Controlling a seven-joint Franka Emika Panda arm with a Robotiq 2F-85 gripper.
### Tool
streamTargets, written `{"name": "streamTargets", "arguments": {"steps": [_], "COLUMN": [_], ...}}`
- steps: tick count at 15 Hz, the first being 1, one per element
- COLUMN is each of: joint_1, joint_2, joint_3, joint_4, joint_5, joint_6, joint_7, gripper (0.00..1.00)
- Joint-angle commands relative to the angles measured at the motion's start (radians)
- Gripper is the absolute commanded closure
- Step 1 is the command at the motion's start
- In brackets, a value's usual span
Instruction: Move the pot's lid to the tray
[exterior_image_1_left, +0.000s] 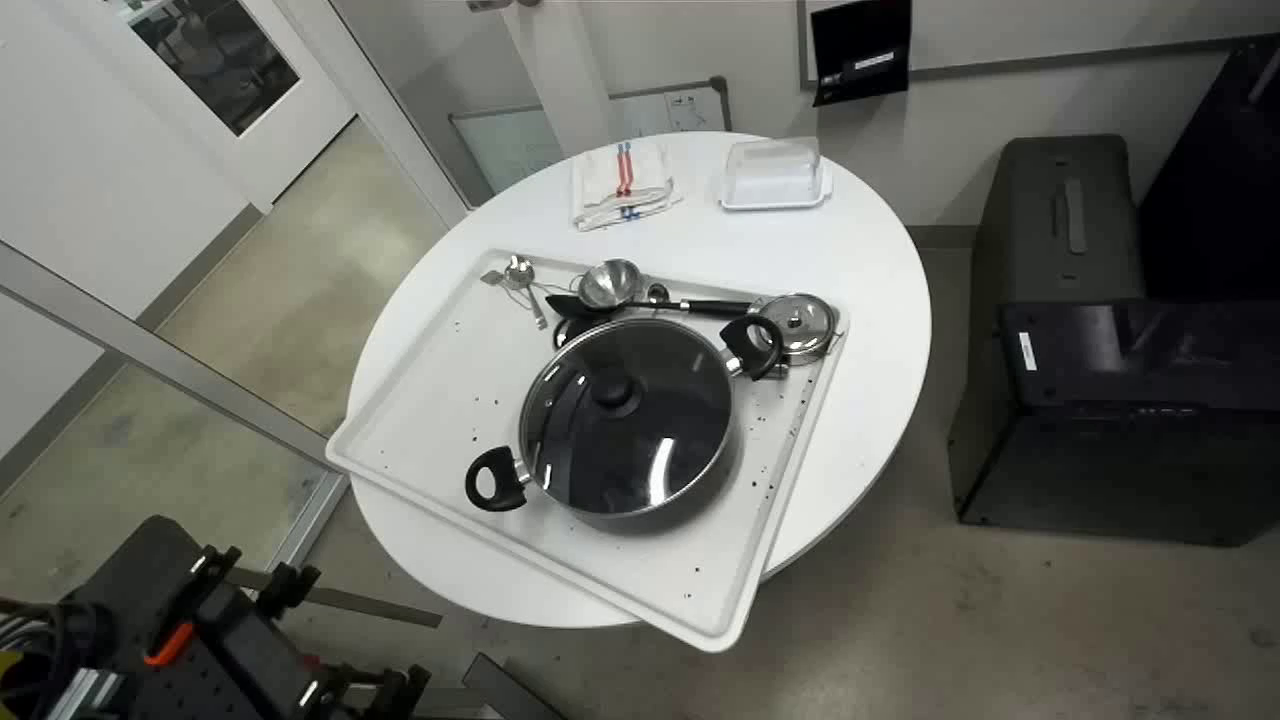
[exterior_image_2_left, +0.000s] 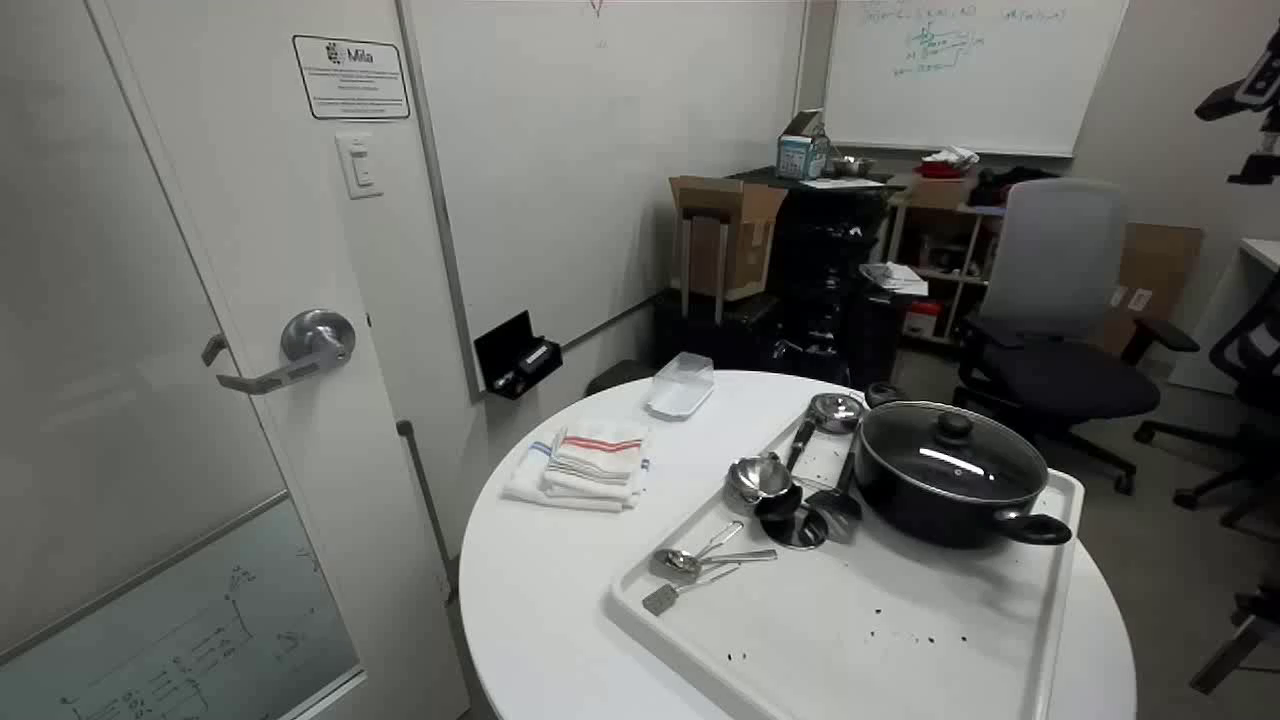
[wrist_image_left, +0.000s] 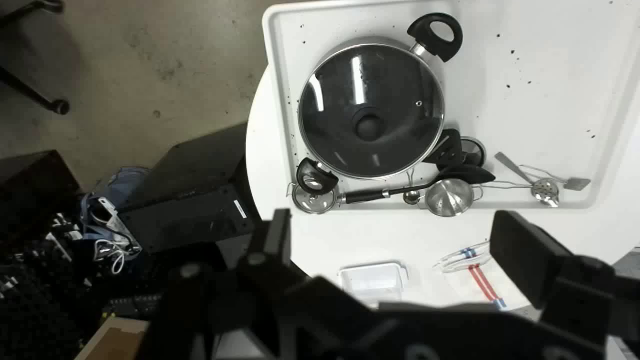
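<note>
The glass lid (exterior_image_1_left: 625, 450) with its dark knob sits on the wide black pot (exterior_image_2_left: 915, 510) and covers its opening. The lid also shows from above in the wrist view (wrist_image_left: 370, 90) and in an exterior view (exterior_image_2_left: 960, 470). The pot stands on the white tray (exterior_image_1_left: 430, 400), which also shows in the wrist view (wrist_image_left: 540, 110); its two side handles stick out. My gripper (wrist_image_left: 395, 235) is open in the wrist view, fingers wide apart with nothing between them. It is high above the table, off to the side of the pot away from the towels.
Metal utensils, a black spatula, a small strainer bowl (exterior_image_1_left: 610, 284) and a small lidded metal pot (exterior_image_1_left: 803, 325) lie along one tray edge beside the pot. Folded towels (exterior_image_2_left: 585, 465) and a clear butter dish (exterior_image_2_left: 682, 385) are on the round white table (exterior_image_1_left: 870, 270). One tray corner overhangs the table.
</note>
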Motion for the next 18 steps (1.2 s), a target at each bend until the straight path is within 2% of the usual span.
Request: {"name": "streamTargets", "arguments": {"steps": [1,11,18], "joint_1": [-0.001,0.001,0.041], "joint_2": [0.0,0.011,0.188], "joint_3": [0.001,0.002,-0.001], "joint_4": [0.002,0.01,0.103], "joint_5": [0.001,0.001,0.031], "joint_6": [-0.002,-0.007,-0.029], "joint_7": [0.0,-0.001,-0.03], "gripper": [0.0,0.0,0.0]}}
